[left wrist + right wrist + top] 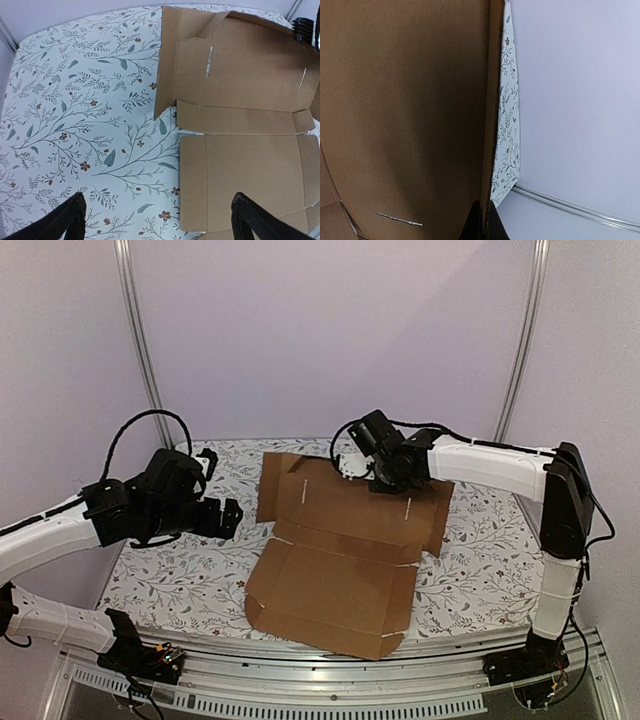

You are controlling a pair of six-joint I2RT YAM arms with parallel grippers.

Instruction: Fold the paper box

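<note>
Floral-print tabletop [480,570] between pale lilac walls [330,330] carries the unfolded paper box [340,560].

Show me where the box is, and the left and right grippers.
box [335,585]: top view, near panel's middle.
left gripper [157,197]: left wrist view, gap between its open fingers.
right gripper [483,207]: right wrist view, shut fingertips at the box's edge.

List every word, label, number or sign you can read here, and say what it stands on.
No readable text in any view.
Paper box: plain brown cardboard, unprinted, with only creases and slits.
Tablecloth: leaf and flower pattern, no lettering.
Left arm and right arm: no legible marking.
</note>
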